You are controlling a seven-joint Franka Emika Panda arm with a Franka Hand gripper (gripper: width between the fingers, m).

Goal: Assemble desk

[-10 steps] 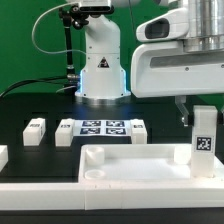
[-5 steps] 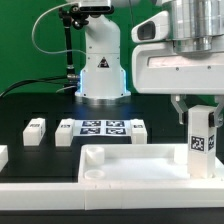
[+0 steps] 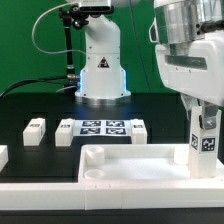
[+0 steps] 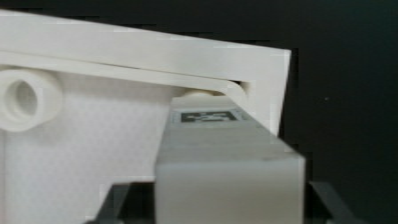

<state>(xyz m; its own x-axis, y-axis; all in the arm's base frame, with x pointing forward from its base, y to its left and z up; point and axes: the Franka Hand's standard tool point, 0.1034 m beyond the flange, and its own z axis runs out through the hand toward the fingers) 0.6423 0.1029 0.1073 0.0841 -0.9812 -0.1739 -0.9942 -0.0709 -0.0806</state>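
1. The pincer (image 3: 205, 120) is clamping an upright leg (image 3: 205, 146).
2. The leg is standing at the tabletop's (image 3: 130, 168) corner on the exterior view's right.
3. The tabletop is lying on the surface (image 3: 30, 105).

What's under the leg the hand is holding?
The tabletop corner on the exterior view's right, below the upright leg in the hand. Its lower end is covered by the rim and the leg itself; seating cannot be told.
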